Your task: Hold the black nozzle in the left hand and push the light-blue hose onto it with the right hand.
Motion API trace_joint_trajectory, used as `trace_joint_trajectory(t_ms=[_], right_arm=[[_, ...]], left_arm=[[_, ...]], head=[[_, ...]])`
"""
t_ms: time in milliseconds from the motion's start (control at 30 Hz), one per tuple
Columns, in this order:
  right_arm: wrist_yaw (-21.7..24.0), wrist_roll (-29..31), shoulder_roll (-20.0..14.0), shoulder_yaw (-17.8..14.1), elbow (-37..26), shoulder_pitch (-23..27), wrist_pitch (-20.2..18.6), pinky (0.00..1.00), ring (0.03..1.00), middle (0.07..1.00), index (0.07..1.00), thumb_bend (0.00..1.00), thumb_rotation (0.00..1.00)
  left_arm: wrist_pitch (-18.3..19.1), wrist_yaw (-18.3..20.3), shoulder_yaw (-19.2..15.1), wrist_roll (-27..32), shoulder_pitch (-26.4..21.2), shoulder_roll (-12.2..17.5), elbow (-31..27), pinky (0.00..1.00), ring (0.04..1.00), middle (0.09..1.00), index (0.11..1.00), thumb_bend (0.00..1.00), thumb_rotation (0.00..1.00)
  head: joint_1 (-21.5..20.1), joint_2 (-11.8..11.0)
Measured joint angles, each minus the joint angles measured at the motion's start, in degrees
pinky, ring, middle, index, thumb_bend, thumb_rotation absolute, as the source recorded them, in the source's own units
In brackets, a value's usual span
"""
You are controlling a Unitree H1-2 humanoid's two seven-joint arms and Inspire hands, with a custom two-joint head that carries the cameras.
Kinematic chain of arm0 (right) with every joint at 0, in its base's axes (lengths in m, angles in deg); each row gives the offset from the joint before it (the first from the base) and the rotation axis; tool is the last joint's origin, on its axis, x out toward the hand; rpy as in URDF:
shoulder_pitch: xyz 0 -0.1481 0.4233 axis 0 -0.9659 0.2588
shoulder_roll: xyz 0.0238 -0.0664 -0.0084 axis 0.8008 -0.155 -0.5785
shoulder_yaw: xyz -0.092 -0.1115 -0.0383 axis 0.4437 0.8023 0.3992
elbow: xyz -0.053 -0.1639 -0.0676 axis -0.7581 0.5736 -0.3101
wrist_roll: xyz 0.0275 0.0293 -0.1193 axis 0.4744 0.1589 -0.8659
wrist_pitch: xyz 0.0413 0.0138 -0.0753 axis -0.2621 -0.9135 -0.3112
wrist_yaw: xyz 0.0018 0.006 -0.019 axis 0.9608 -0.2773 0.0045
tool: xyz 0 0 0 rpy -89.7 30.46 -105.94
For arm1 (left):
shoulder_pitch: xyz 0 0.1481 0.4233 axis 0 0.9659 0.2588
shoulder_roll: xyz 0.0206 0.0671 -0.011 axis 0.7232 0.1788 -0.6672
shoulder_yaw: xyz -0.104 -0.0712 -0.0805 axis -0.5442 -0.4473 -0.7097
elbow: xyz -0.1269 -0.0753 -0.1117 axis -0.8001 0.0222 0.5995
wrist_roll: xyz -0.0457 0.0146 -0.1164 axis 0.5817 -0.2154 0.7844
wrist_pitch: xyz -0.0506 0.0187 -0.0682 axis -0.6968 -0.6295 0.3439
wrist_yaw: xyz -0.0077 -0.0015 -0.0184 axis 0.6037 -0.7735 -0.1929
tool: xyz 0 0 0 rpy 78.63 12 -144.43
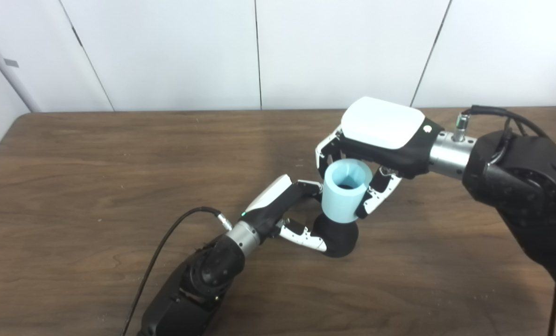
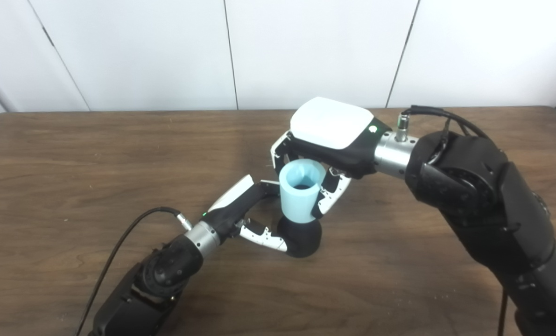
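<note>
Light-blue hose (image 1: 345, 191) on black nozzle (image 1: 337, 237), both hands gripping

I work in what looks like a lab or test room. In front of me is a dark wood-grain table (image 1: 95, 177), bare but for my own arms and what they handle, and behind it a plain white panelled wall (image 1: 175, 51) with thin dark seams. Black cables (image 1: 165, 242) run loose along my arms, as on a research rig.
</note>
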Motion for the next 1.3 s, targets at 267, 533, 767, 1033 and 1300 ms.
trace_joint_trajectory(t_ms=[267,533,767,1033,1300], right_arm=[[-1.5,1.58,0.03,-1.18,0.01,-1.76,-1.3,0.23,0.282,0.415,0.504,0.52,0.0],[-1.57,1.5,0.15,-0.95,0.01,-1.79,-1.83,0.28,0.338,0.42,0.518,0.52,0.0],[-1.45,1.11,0.14,-0.45,-0.09,-1.76,-2.02,0.34,0.404,0.468,0.5,0.53,0.0],[-1.46,0.07,0.15,0.52,-0.23,-1.45,-1.95,0.27,0.349,0.452,0.512,0.53,0.0],[-1.47,-0.29,0.14,0.8,-0.09,-1.24,-1.28,0.32,0.378,0.457,0.509,0.53,0.0]], left_arm=[[0.0,0.09,0.11,0.0,0.0,0.0,-0.04,0.92,0.737,0.615,0.483,0.51,0.08],[0.0,0.41,0.12,0.0,-0.02,0.01,-0.09,0.91,0.737,0.615,0.483,0.51,0.08],[0.0,0.43,0.09,0.0,-0.01,0.01,-0.1,0.92,0.737,0.614,0.483,0.51,0.08],[0.0,0.43,0.02,0.0,0.0,0.02,-0.1,0.92,0.738,0.615,0.483,0.51,0.08],[0.0,0.49,-0.05,0.0,0.0,0.02,-0.1,0.92,0.738,0.616,0.483,0.51,0.08]], head=[[0.09,0.0],[0.0,0.09],[0.0,0.09],[0.0,0.18],[-0.09,0.18]])
